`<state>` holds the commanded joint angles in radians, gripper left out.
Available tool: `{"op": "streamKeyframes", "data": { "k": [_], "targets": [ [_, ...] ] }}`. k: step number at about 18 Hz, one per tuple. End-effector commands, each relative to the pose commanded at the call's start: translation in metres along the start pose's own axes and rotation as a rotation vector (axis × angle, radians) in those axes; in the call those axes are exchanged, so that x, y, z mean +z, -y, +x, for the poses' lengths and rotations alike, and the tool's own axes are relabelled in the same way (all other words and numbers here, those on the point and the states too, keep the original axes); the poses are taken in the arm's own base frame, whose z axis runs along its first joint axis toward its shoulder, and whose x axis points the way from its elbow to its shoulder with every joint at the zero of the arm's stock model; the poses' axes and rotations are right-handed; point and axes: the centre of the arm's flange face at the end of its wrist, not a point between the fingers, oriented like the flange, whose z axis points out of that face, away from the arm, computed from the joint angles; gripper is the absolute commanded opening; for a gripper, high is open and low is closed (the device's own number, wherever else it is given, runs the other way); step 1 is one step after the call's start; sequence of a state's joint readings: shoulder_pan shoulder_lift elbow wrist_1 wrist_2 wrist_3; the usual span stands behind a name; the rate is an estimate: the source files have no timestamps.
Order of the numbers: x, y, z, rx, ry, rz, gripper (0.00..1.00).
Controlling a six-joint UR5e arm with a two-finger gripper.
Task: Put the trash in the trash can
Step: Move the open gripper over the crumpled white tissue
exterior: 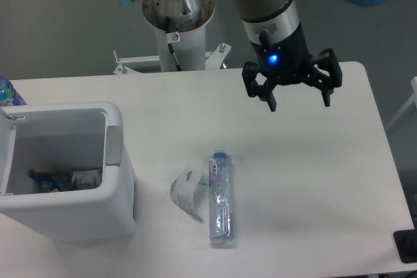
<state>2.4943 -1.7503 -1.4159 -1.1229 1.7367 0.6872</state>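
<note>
In the single fixed view, the gripper (300,102) hangs above the table (326,213) near its far edge, toward the right, with its fingers spread wide apart and nothing between them. The bottle (221,200) lies on its side toward the near edge, about midway along it, its pale cap pointing to the far edge and its blue-and-white label just below the cap. The crumpled wrapper (186,190) lies just beside the bottle on its left, seemingly touching it near the label. The trash can (114,144) stands at the near left corner with its lid swung open to the left; a few scraps already lie at the bottom. Neither piece of trash is in the can yet, so the picking appears not to have started, and the gripper is well apart from both items. Several things could go wrong from here. The bottle is clear, crushed and round-sided, so it may roll or squirt out if the fingers close off-centre or along its length. The wrapper is thin and curled, so the fingers may scrape the table or pinch nothing. Because the two lie so close, reaching for one could drag or push the other aside.
</note>
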Motion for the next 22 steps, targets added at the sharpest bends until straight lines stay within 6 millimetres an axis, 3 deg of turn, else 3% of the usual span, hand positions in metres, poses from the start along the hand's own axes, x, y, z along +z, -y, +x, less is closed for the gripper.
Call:
{"op": "streamKeyframes", "data": {
  "k": [8,14,22],
  "targets": [
    [0.022,0.004,0.015,-0.047,-0.111,0.034,1.0],
    [0.046,-0.004,0.034,-0.123,-0.176,0.021,1.0],
    [0.103,-0.022,0.093,-0.065,-0.35,-0.015,1.0]
  ]
}}
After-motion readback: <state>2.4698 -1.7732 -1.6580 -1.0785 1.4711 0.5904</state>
